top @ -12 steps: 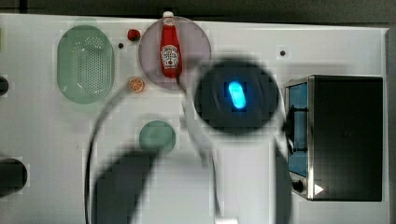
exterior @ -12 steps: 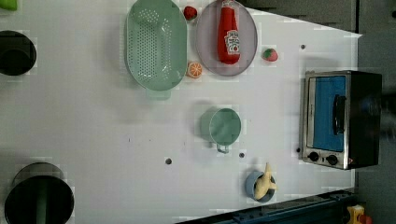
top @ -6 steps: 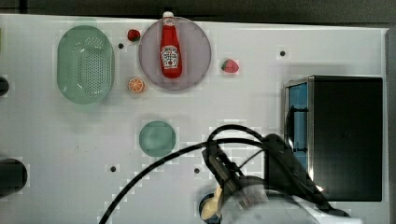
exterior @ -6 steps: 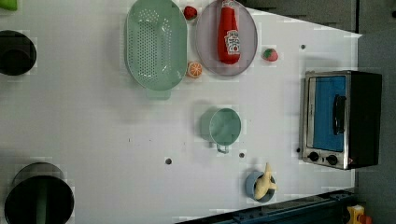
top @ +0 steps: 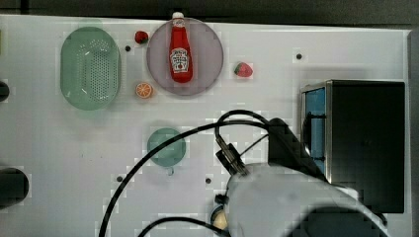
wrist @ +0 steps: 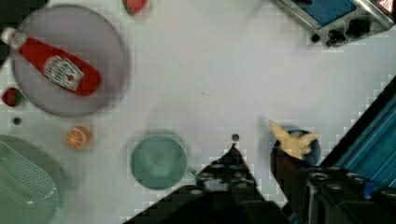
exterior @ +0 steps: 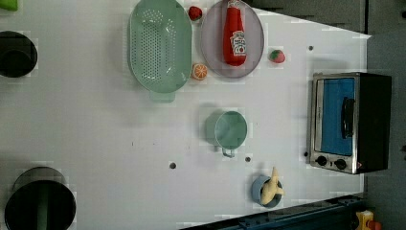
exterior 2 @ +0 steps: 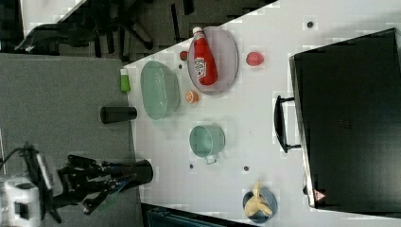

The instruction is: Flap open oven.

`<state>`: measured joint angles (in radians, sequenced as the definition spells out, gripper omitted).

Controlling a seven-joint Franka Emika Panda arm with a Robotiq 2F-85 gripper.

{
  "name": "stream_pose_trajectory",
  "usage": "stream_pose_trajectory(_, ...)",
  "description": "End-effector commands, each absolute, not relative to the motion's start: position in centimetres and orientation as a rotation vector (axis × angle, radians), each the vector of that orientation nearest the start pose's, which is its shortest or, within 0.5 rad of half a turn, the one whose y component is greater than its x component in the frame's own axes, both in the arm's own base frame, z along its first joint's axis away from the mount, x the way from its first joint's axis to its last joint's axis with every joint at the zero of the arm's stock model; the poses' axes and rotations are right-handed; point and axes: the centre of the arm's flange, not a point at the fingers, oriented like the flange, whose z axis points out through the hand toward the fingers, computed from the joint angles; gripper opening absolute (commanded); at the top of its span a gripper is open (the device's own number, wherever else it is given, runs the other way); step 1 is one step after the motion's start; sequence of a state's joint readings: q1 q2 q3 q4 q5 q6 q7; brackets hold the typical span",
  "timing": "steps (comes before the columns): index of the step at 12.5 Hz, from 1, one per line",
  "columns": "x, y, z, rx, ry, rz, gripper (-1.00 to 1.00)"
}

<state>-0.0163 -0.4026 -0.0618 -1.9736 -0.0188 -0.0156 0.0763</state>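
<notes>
On the white table (exterior: pixel 95 124) stands the boxy silver-trimmed toaster oven (exterior: pixel 349 122), its blue glass door shut, black bar handle (exterior: pixel 347 117) facing the mint green metal cup (exterior: pixel 231 130). Beyond the cup from the oven lies the pale green perforated colander (exterior: pixel 160 45). Beside the colander, a red ketchup bottle (exterior: pixel 234 33) lies on a round grey plate (exterior: pixel 256 52). The black gripper's (wrist: pixel 254 163) fingers are slightly open, though whether they are moving I cannot tell; nothing sits between them, and they hang above the table well apart from the oven.
</notes>
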Motion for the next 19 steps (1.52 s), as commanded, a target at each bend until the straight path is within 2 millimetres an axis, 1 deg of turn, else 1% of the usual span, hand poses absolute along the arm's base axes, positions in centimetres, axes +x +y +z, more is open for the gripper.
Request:
stream_pose_trajectory(1, 41.6, -6.1, 61.8, -2.75, 1.5, 0.086, -0.65)
stream_pose_trajectory(2, 41.5, -7.0, 61.3, -2.783, 1.429, 0.101, -0.65)
stream_pose_trajectory(4, 41.3, -9.4, 60.1, -2.887, 1.201, 0.117, -0.65)
stream_pose_trajectory(7, 41.6, -13.9, 58.4, -3.047, 0.891, 0.057, -0.65)
stream_pose_trajectory(9, 41.9, -16.6, 57.0, -3.145, 0.704, 0.04, -0.65)
stream_pose_trajectory(11, 42.4, -18.8, 54.8, -3.204, 0.497, 0.066, -0.65)
stream_pose_trajectory(13, 43.4, -20.9, 52.3, -3.227, 0.333, 0.052, -0.65)
stream_pose_trajectory(16, 45.9, -23.8, 48.9, -3.277, 0.176, -0.031, -0.65)
stream_pose_trajectory(18, 47.1, -24.9, 46.4, -3.303, 0.076, -0.031, -0.65)
stream_pose_trajectory(19, 47.6, -25.2, 45.0, -3.309, 0.064, -0.009, -0.65)
